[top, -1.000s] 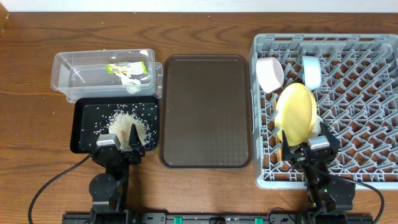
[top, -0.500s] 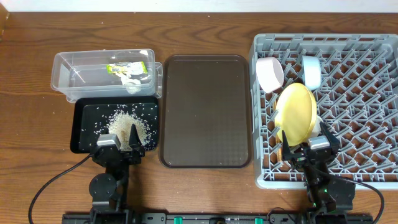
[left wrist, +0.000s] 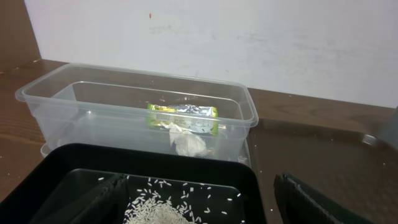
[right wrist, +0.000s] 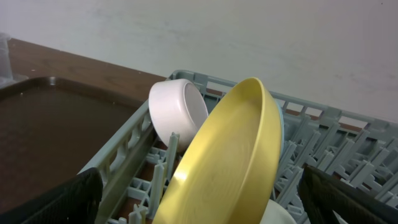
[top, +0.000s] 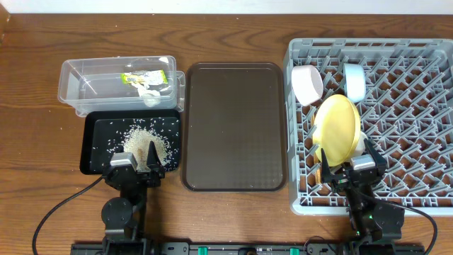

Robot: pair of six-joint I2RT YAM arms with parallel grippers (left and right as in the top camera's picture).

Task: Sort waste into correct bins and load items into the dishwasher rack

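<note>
The clear tub [top: 78, 81] holds the green-and-yellow wrapper [top: 144, 76] and white tissue [top: 150, 91]; both also show in the left wrist view [left wrist: 183, 112] [left wrist: 189, 143]. The black tray [top: 95, 159] holds a heap of rice [top: 145, 145]. The grey rack [top: 403, 120] holds the yellow plate [top: 337, 127] on edge, the white bowl [top: 307, 83], the light-blue bowl [top: 354, 81] and a pale cup [top: 362, 144]. My left gripper [top: 134, 168] is open and empty over the black tray's near edge. My right gripper [top: 352, 170] is open and empty just in front of the plate [right wrist: 236, 149]. Chopsticks are not clearly visible.
The large brown serving tray [top: 233, 127] lies between the bins and the rack. Bare wooden table runs along the far and left sides. The rack's left rim [right wrist: 124, 155] and upright pegs show before my right gripper.
</note>
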